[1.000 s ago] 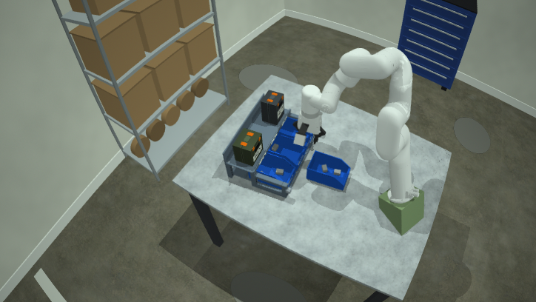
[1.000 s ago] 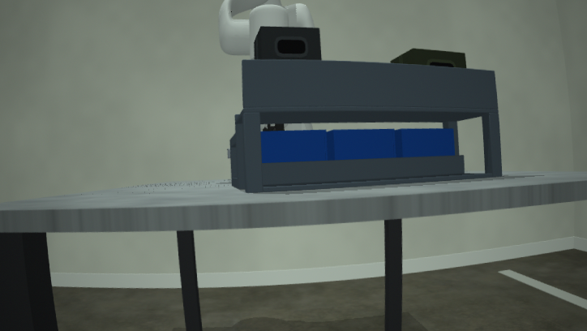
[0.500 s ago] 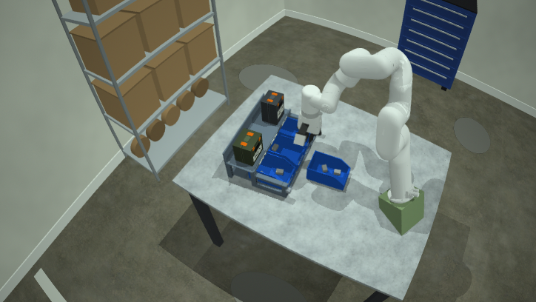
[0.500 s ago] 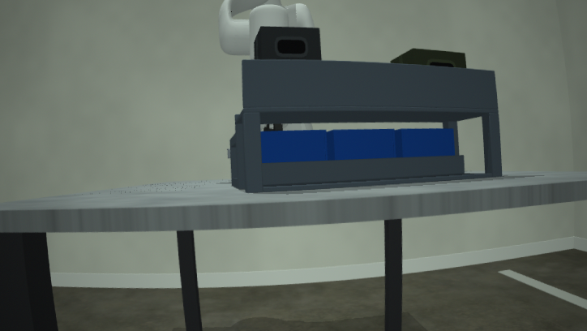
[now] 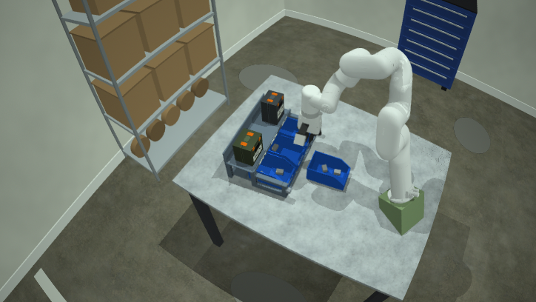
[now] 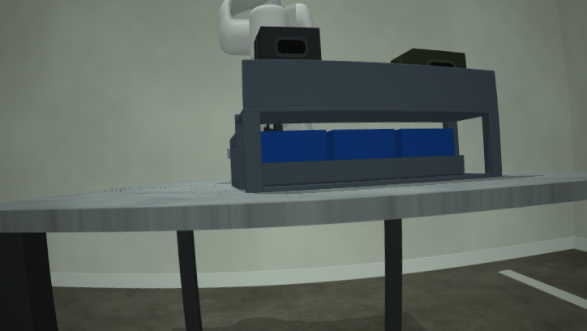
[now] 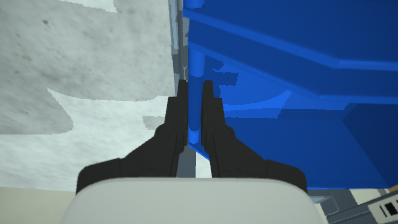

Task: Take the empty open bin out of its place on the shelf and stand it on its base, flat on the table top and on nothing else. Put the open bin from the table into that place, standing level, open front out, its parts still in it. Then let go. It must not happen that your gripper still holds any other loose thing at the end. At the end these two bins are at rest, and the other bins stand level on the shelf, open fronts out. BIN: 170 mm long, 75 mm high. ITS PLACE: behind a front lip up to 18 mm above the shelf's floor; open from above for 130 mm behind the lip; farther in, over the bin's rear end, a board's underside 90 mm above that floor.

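Tool (image 5: pixel 312 135) (image 6: pixel 272 127) (image 7: pixel 195 94) closed on the front wall of the empty bin (image 5: pixel 289 123) (image 6: pixel 293 147) (image 7: pixel 280 150), one finger outside and one inside; its fingers point down at the shelf's open front.

From the left in the top view, a green case (image 5: pixel 247 146) (image 6: pixel 439 57) stands on the upper board of the shelf (image 5: pixel 261 132) (image 6: pixel 369 87), with a black case (image 5: pixel 272 107) (image 6: pixel 287 43) farther along that board. Below them on the shelf, the near bin (image 5: pixel 266 169) (image 6: pixel 425 142) and the middle bin (image 5: pixel 290 147) (image 6: pixel 363 144) (image 7: pixel 330 22) each show a small part and appear level, open fronts out. The empty bin is still in its place at the shelf's far end, beyond the middle bin.

Right of the shelf, well apart from the tool's grip, the loaded bin (image 5: pixel 326 182) stands on the table (image 5: pixel 300 232) (image 6: pixel 287 216) (image 7: pixel 100 50), two grey parts inside.

The task looks barely begun: a hold is taken, nothing exchanged. Lifting the empty bin out, setting it down, filling its place with the loaded bin and letting go all remain.

The end effector (image 5: pixel 314 135) (image 6: pixel 272 127) (image 7: pixel 195 94) has closed onto the front rim of a blue bin (image 5: pixel 289 125) (image 6: pixel 293 145) (image 7: pixel 280 140)
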